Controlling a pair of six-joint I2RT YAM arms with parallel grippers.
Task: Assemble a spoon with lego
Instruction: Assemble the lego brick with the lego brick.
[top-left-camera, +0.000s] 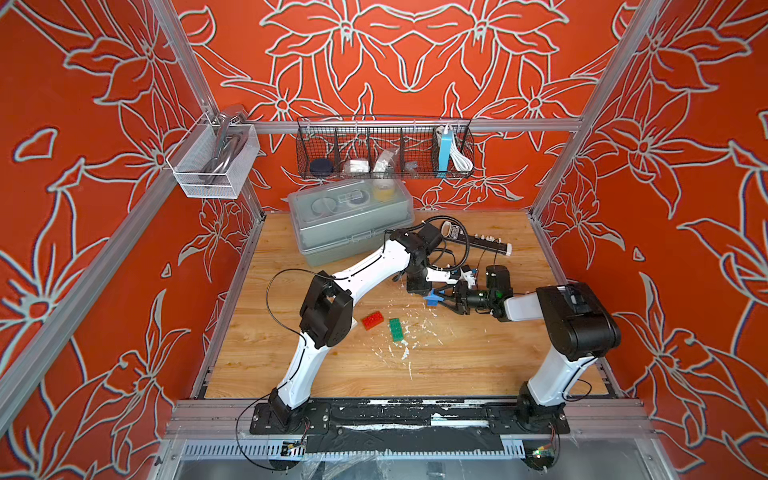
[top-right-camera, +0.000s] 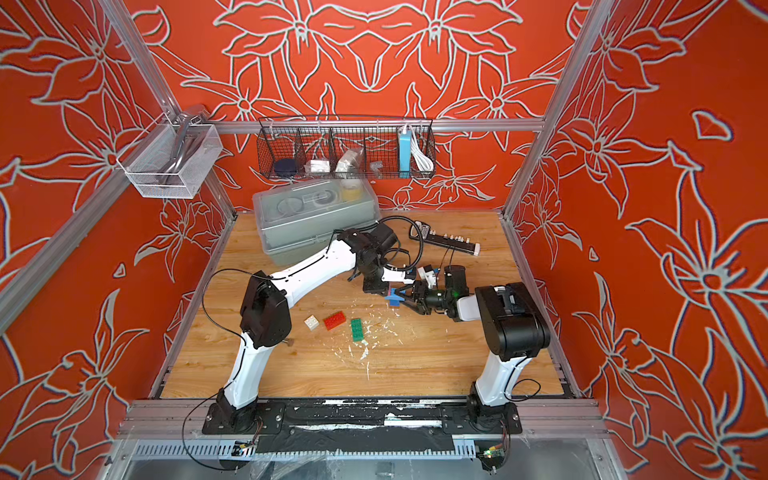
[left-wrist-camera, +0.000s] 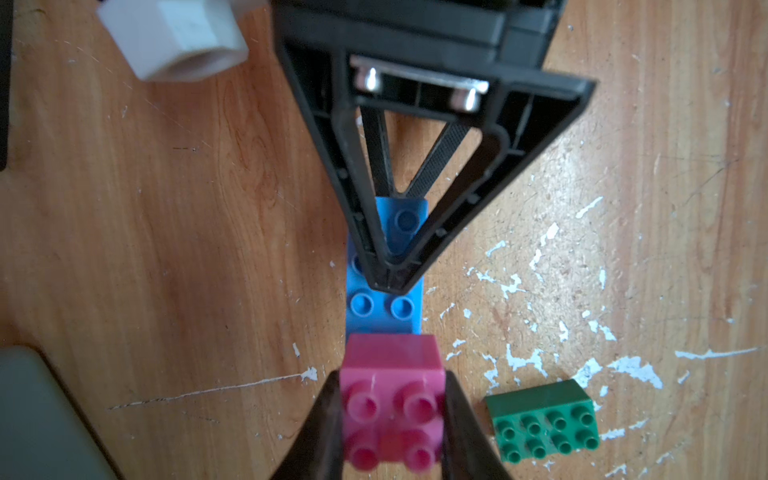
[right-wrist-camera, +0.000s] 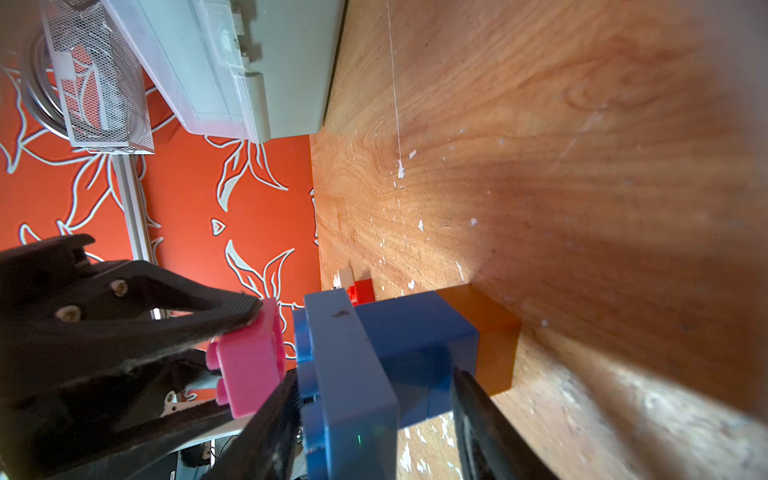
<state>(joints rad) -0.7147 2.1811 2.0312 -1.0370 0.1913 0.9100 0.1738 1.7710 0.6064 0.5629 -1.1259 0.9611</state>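
Left gripper (left-wrist-camera: 392, 384) was clamped on the pink brick (left-wrist-camera: 390, 357), its underside just beside the studs of the blue-brown stem (right-wrist-camera: 415, 345), which the right gripper (right-wrist-camera: 374, 419) pinched between half-spread jaws.

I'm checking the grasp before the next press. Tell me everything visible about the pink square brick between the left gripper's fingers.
The pink square plastic brick is glossy, with four round studs in two rows on the face toward the left wrist camera. The left gripper is shut on it, a dark finger on each side wall. It hangs above the wooden table, right beside the studded blue brick assembly that the right gripper holds; whether the two touch cannot be told.
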